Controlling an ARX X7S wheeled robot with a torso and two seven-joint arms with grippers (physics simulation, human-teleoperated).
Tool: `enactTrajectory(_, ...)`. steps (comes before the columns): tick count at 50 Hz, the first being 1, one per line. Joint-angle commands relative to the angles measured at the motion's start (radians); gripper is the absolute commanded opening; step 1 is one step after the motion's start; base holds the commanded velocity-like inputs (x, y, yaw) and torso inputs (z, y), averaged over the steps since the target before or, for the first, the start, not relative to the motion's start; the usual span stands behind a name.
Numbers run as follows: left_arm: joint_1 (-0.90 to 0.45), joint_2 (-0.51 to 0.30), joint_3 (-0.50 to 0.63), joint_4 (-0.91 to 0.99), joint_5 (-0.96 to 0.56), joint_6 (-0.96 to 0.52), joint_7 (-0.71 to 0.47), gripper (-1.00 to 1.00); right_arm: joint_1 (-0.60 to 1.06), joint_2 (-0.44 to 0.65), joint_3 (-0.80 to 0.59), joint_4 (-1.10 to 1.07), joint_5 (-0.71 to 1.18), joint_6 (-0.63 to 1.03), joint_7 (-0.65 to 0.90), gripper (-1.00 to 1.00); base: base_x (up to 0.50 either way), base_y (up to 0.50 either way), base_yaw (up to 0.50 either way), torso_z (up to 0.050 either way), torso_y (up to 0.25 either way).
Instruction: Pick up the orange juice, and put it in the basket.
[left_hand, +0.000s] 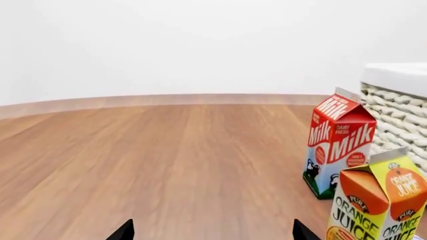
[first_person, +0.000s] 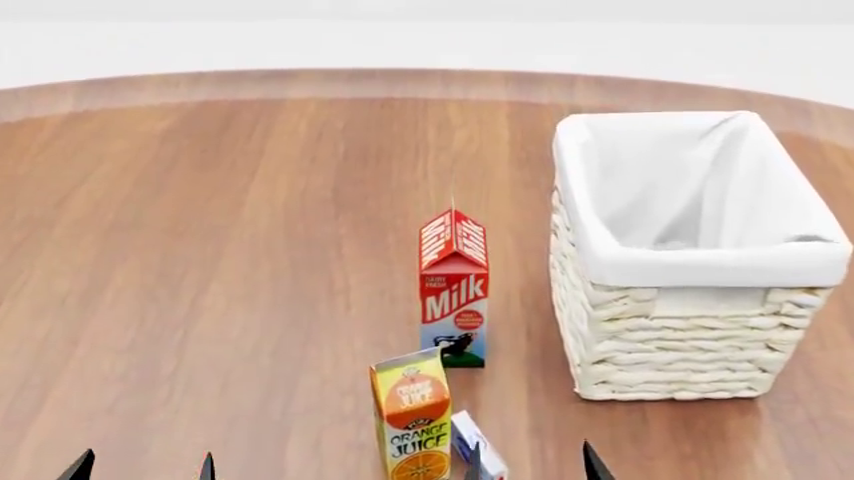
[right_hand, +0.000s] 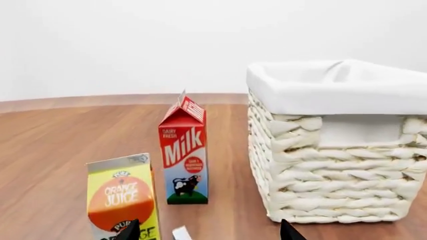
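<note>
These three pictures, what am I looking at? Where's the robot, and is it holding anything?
They are simulator renders from a two-armed robot's own cameras: one on its head, one near each gripper. The dark tips at the picture bottoms are the left gripper and right gripper, both open and holding nothing. On the wooden table stand an orange juice carton, a milk carton behind it, and a cloth-lined wicker basket. A small white-and-blue box sits beside the juice.
</note>
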Motion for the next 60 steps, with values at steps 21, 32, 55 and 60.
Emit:
enactTrajectory(21, -0.003, -0.016, 0.020, -0.001, -0.016, 0.004, -0.019, 1.00, 0.002, 0.017, -0.023, 0.000, 0.016, -0.007, 0.018, 1.00, 0.23, 0.00, 0.00, 0.000, 0.000)
enactTrajectory(32, -0.004, -0.021, 0.026, -0.002, -0.021, 0.006, -0.025, 1.00, 0.003, 0.019, -0.032, 0.018, 0.020, -0.021, 0.020, 1.00, 0.23, 0.00, 0.00, 0.000, 0.000)
enactTrajectory(55, -0.006, -0.031, 0.039, -0.003, -0.031, 0.009, -0.036, 1.00, -0.070, 0.049, -0.070, -0.137, 0.018, 0.004, 0.042, 1.00, 0.12, 0.00, 0.00, 0.000, 0.000)
enactTrajectory(60, -0.007, -0.033, 0.041, -0.003, -0.033, 0.010, -0.039, 1.00, -0.123, 0.069, -0.083, -0.234, 0.036, 0.005, 0.040, 1.00, 0.00, 0.00, 0.00, 0.000, 0.000)
